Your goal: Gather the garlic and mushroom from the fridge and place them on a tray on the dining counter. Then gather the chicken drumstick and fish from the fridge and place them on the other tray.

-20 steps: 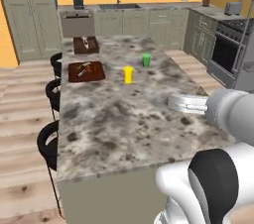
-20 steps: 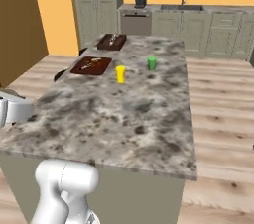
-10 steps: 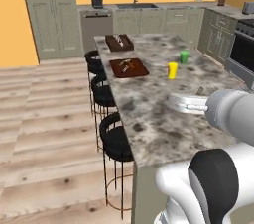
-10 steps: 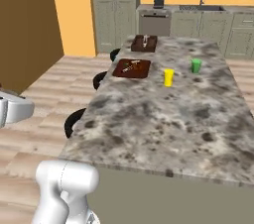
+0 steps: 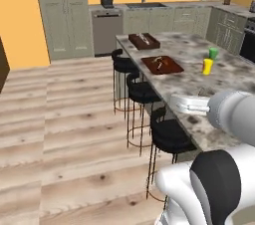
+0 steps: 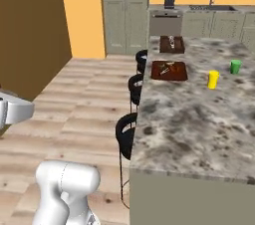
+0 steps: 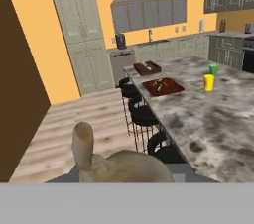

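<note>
Fingers: closed on pale beige chicken drumstick [image 7: 119,164]
Change: base swung; mottled marble tabletop [image 5: 199,77] now alongside
Next: prob. deep dark-brown tray [image 5: 144,41]

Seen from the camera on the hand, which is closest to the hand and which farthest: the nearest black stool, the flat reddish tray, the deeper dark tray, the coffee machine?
1. Nearest black stool, low beside the counter.
2. Flat reddish tray, mid-counter.
3. Deeper dark tray, counter's far end.
4. Coffee machine, against the back wall.
</note>
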Robot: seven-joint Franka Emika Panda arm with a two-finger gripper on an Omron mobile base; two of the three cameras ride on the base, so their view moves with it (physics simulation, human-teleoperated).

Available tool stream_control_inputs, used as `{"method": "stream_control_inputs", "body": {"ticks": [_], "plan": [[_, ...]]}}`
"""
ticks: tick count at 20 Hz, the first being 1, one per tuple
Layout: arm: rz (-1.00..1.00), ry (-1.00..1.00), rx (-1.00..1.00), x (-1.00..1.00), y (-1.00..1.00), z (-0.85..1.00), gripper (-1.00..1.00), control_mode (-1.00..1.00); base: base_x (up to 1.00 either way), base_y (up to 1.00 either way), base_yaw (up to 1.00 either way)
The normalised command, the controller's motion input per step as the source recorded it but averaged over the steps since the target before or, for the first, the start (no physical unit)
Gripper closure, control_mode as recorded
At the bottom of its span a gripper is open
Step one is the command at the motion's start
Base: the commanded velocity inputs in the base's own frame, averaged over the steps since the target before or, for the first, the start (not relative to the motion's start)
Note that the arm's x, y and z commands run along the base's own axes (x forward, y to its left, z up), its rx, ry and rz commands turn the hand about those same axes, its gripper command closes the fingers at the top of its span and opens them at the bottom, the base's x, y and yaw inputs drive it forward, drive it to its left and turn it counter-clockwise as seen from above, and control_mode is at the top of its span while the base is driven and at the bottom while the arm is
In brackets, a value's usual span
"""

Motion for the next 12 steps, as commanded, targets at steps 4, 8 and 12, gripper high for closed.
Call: {"method": "stream_control_inputs", "body": {"ticks": [4,8,12], "plan": [[0.00,0.00,0.00,0.00,0.00,0.00,1.00,1.00,0.49,1.00,-0.24],[0.00,0.00,0.00,0.00,0.00,0.00,1.00,1.00,0.65,0.92,-0.33],[0.00,0.00,0.00,0.00,0.00,0.00,1.00,1.00,0.73,0.78,-0.41]]}}
